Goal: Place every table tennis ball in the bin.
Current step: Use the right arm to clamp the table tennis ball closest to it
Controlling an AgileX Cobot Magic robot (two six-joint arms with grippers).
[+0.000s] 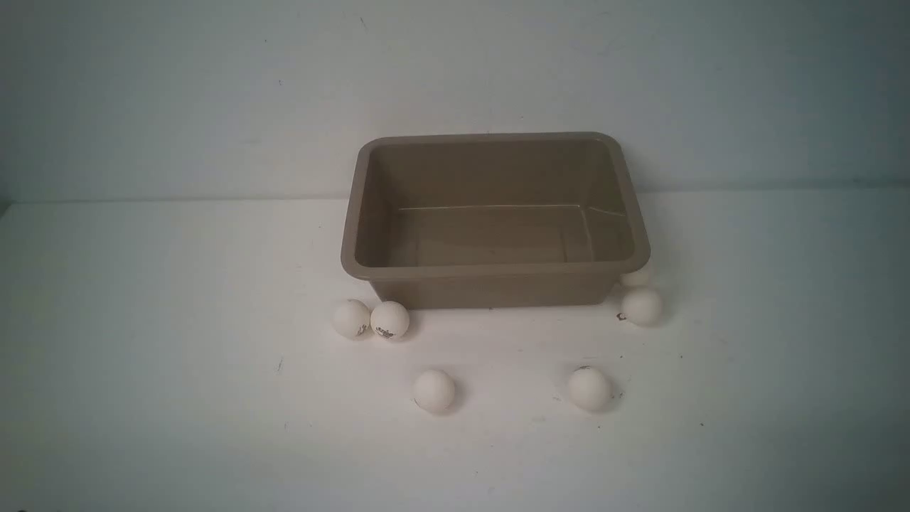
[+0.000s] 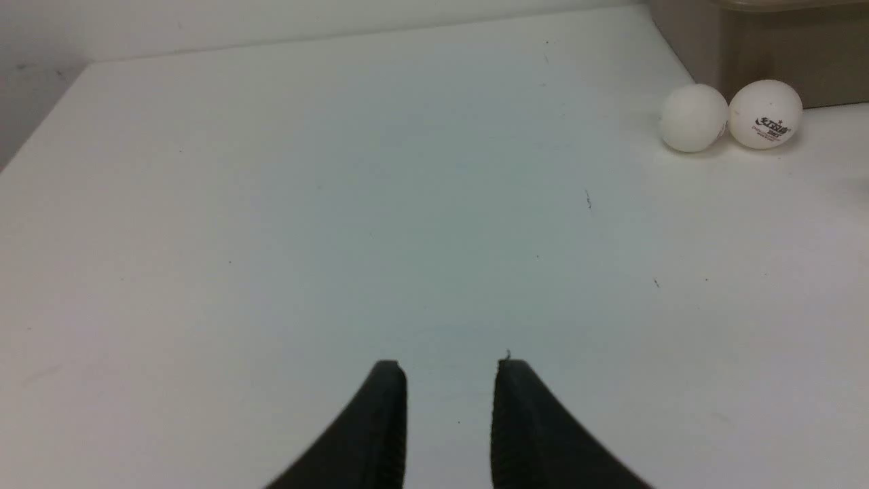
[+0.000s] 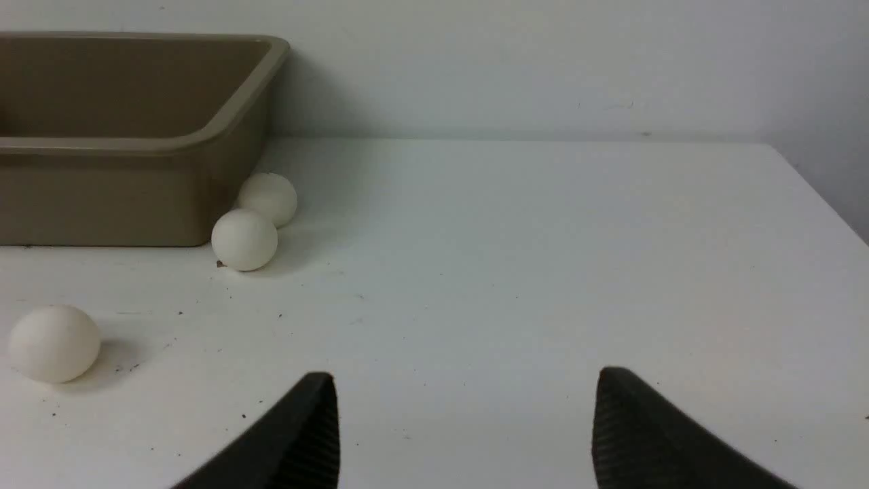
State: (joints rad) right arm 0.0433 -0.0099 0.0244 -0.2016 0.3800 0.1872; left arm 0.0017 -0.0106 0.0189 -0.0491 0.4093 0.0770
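1. Balls point(image 1: 434, 390) all out on table point(image 1: 142, 370); bin point(image 1: 490, 269) empty, first pick not yet made.
2. Right gripper point(image 3: 465, 375): fingers point(image 3: 299, 441) spread wide, nothing between; lone ball point(image 3: 54, 343) sits ahead of them, off toward the bin side.
3. Left gripper point(image 2: 449, 363): fingers point(image 2: 377, 441) almost pressed together, slim gap, empty; logo ball point(image 2: 765, 113) and plain ball point(image 2: 692, 117) touching each other, well ahead of the fingertips, by the bin wall.
4. Likely best: right takes lone ball, centred between fingers, low, gentle squeeze. It looks prone to roll.
5. Left should spread before reaching; touching pair may scatter.
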